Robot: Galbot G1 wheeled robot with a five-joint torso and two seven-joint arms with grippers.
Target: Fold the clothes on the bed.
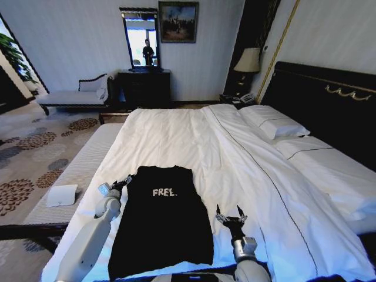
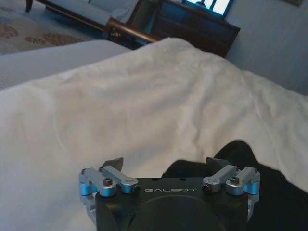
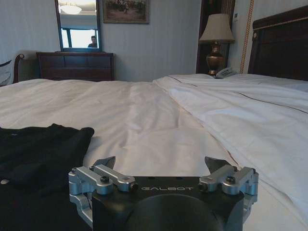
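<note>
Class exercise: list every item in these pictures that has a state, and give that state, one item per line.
T-shirt: lying flat on the bed, sleeves tucked in, not yet folded short.
Bed: made, white duvet smooth.
Left claw: open, at the shirt's upper left corner.
Right claw: open, beside the shirt's right edge, holding nothing.
Lamp: unlit.

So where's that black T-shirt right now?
In the head view the black T-shirt lies flat on the white bed, near its foot edge, between the open left gripper and open right gripper.
</note>
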